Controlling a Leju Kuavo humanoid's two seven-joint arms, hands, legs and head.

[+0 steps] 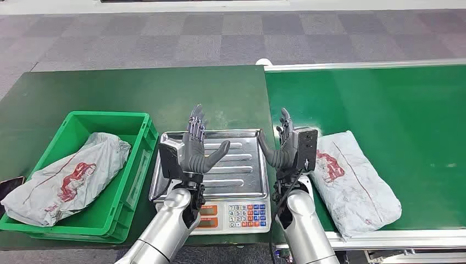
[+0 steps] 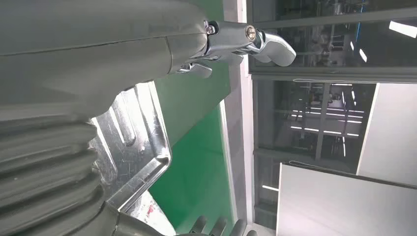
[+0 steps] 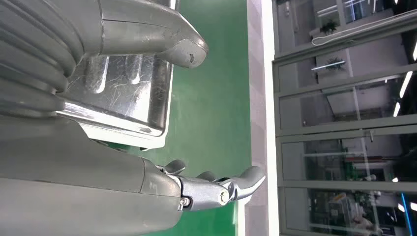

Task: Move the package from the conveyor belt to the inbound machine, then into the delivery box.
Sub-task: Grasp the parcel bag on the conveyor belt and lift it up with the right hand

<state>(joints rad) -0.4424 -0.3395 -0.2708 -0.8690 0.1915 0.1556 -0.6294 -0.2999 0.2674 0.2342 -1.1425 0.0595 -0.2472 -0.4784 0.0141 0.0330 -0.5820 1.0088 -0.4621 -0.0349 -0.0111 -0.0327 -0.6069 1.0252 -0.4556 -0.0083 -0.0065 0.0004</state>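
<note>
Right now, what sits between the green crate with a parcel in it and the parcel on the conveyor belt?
In the head view, a weighing scale with a bare steel tray, both robot hands raised over it.

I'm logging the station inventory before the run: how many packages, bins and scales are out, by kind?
Grey packages: 2, one on the conveyor belt, one in the green bin
Green bins: 1
Scales with steel tray: 1
Total: 4

Crate [image 1: 134,181] left, holding a package [image 1: 66,179], scale [image 1: 220,170] centre – second package [image 1: 351,179] on conveyor belt [image 1: 395,110] right
</note>
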